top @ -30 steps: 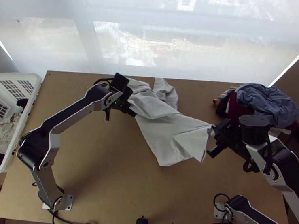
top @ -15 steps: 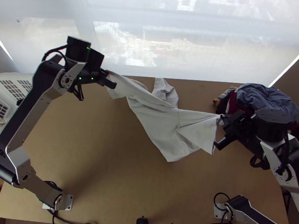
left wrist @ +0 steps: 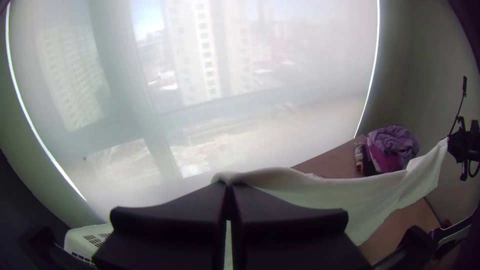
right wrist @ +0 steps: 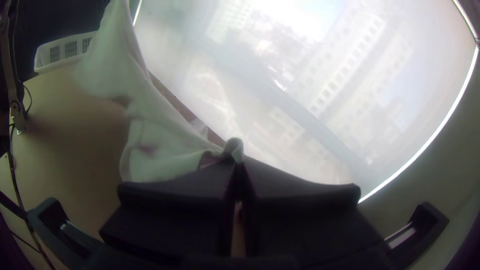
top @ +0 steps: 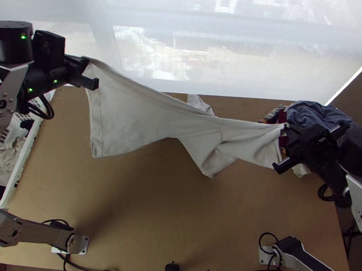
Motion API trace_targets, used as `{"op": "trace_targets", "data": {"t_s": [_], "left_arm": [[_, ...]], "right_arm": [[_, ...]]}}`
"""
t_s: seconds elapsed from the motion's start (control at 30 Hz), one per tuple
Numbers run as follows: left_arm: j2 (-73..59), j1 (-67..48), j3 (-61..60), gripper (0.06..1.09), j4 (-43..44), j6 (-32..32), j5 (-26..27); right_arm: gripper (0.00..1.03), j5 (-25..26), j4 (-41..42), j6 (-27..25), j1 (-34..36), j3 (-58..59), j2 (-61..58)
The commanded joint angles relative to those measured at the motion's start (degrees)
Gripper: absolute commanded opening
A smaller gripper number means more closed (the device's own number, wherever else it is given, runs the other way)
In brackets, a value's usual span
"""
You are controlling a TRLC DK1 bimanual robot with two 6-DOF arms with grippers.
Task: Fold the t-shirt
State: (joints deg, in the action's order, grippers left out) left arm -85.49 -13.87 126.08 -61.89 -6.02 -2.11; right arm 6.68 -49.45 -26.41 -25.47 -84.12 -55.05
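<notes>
White t-shirt [top: 128, 112] stretched between grippers, across far part of surface [top: 141, 221], loose folds hanging. Left gripper [top: 84, 64]: fingers closed on one end. Right gripper [top: 288, 129]: fingers closed on bunched corner at other end, near clothes pile [top: 319, 114]. White basket [top: 19, 167] at left.

My right gripper [top: 286, 128] pinches a white t-shirt [right wrist: 162, 125] at its bunched tip. Beyond, the cloth partly hides a white basket [right wrist: 45, 61].

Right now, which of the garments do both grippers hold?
The white t-shirt, stretched between the left gripper and the right gripper. The blue garment tops the heap at far right; others lie in the white basket.
</notes>
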Motion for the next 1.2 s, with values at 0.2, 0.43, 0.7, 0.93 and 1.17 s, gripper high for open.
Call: {"op": "trace_targets", "data": {"t_s": [0.2, 0.43, 0.7, 0.93, 1.17], "left_arm": [[10.7, 1.3, 1.18, 0.09, -9.13, 0.22, -0.09], [13.51, 1.39, 1.36, 0.09, -10.53, 0.13, -0.18], [18.43, 4.55, 1.89, 0.09, -5.52, -0.39, -0.18], [24.32, 6.05, 2.33, 0.09, -4.47, -3.12, -0.35], [28.98, 13.17, 1.97, 0.09, -0.78, -4.17, -0.18]], "right_arm": [[0.02, -0.09, -2.49, 0.4, -4.23, -10.72, 0.99], [0.02, 0.18, -3.63, 0.57, -5.46, -12.21, 2.14], [0.02, 2.2, 3.75, -1.01, -5.2, -13.44, 4.33], [0.02, 2.55, 10.43, -3.21, -5.2, -14.06, 7.59], [0.02, 0.79, 17.28, -7.69, -5.46, -15.29, 10.13]]}}
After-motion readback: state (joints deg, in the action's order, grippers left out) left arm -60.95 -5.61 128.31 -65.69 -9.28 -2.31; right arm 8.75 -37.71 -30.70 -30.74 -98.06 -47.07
